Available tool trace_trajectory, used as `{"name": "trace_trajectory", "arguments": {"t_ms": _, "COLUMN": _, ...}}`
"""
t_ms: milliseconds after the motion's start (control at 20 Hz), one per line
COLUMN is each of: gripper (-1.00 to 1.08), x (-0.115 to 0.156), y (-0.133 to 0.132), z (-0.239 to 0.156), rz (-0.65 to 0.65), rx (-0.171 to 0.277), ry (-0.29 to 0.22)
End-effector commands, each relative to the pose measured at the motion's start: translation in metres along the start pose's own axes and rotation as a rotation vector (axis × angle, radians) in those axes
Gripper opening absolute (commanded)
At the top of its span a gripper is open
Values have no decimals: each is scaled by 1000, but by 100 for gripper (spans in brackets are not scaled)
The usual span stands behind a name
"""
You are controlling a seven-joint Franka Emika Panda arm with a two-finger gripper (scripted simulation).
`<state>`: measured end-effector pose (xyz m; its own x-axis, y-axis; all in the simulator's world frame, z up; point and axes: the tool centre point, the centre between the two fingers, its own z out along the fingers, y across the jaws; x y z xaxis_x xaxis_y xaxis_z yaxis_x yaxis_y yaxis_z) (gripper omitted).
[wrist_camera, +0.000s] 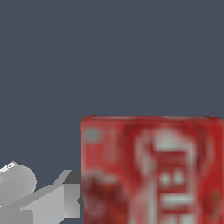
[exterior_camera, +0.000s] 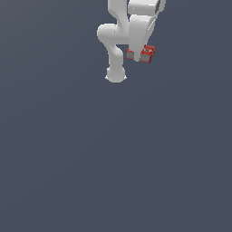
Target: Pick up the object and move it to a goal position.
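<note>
The object (exterior_camera: 147, 53) is a small flat red box with greyish sides, held up near the top of the exterior view. My white gripper (exterior_camera: 140, 52) is shut on it from above. In the wrist view the object (wrist_camera: 153, 170) fills much of the picture, showing its red face with blurred white lettering. One grey finger (wrist_camera: 65, 199) presses against its side. The other finger is hidden behind the box.
The white arm (exterior_camera: 118, 31) bends down from the top edge, and its round base (exterior_camera: 115, 74) stands on the plain dark grey-blue floor (exterior_camera: 113, 158). Nothing else shows on that floor.
</note>
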<state>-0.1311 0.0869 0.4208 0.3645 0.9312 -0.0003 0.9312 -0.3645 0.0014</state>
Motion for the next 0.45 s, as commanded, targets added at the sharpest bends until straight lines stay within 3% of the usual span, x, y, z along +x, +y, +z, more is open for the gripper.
{"name": "trace_trajectory", "arguments": {"t_ms": 0, "gripper": -100, "x": 3, "y": -6, "z": -12, "rz": 1, "rx": 1, "ry": 0}}
{"name": "trace_trajectory", "arguments": {"t_ms": 400, "gripper": -100, "x": 7, "y": -13, "z": -29, "rz": 2, "rx": 1, "ry": 0}}
